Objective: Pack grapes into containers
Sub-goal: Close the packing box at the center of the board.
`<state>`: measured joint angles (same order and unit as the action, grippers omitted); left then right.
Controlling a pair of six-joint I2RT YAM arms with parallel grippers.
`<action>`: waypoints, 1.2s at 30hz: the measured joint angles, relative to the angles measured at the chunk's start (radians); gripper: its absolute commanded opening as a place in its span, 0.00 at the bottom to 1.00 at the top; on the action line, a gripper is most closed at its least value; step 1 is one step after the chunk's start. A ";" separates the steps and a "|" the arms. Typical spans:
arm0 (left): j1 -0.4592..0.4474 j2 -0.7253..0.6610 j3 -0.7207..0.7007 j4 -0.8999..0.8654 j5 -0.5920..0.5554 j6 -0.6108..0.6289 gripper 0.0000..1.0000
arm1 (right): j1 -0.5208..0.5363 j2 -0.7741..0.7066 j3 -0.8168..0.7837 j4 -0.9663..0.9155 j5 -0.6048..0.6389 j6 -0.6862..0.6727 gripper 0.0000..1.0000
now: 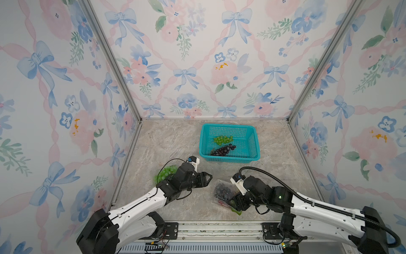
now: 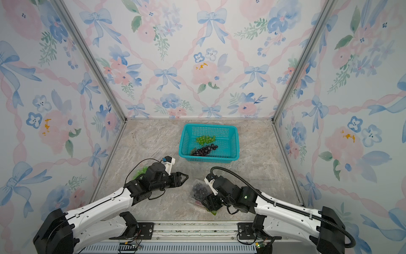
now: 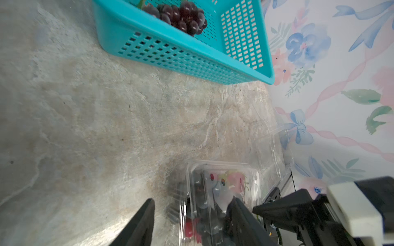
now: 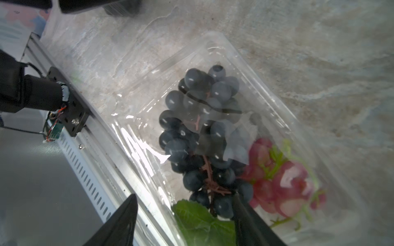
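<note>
A clear clamshell container (image 1: 220,182) lies at the front middle with a dark bunch of grapes (image 4: 202,119), a red bunch (image 4: 283,181) and a green leaf (image 4: 198,219) inside. My right gripper (image 4: 184,198) stands open at its near end, with the container's side wall and the leaf between its fingers. My left gripper (image 3: 191,200) is open too, its tips (image 1: 209,176) at the container's far left corner. Another bunch of green grapes (image 1: 167,172) lies in clear plastic under my left wrist. In both top views a green bunch (image 1: 223,139) and a dark bunch (image 2: 204,150) lie in the teal basket.
The teal perforated basket (image 1: 250,143) stands at the back middle of the marble-patterned table. A metal rail (image 1: 219,228) runs along the front edge, close to the front container. Flowered walls close in the left, right and back.
</note>
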<state>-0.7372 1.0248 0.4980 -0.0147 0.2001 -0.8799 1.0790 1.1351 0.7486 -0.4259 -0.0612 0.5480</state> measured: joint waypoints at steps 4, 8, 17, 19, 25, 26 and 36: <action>-0.024 -0.003 -0.037 -0.003 0.025 -0.008 0.57 | 0.031 0.035 0.012 -0.007 0.103 0.022 0.68; -0.044 -0.019 -0.058 -0.007 0.040 -0.014 0.57 | 0.042 0.052 0.042 -0.039 0.175 0.034 0.72; -0.055 -0.055 -0.063 -0.010 0.083 -0.015 0.57 | 0.053 0.068 0.151 -0.114 0.237 0.021 0.75; -0.055 -0.055 -0.070 -0.010 0.090 -0.015 0.56 | 0.057 0.089 0.176 -0.114 0.242 0.009 0.75; -0.055 -0.055 -0.084 -0.010 0.103 -0.022 0.55 | 0.076 0.169 0.203 -0.115 0.256 -0.017 0.75; -0.055 -0.055 -0.087 -0.010 0.105 -0.023 0.55 | 0.084 0.181 0.203 -0.117 0.259 -0.017 0.75; -0.055 -0.097 -0.138 -0.010 0.142 -0.061 0.55 | 0.169 0.245 0.194 -0.117 0.301 0.014 0.74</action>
<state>-0.7925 0.9276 0.3603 -0.0242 0.3424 -0.9413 1.2476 1.3804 0.9428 -0.5426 0.2401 0.5617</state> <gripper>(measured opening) 0.549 0.739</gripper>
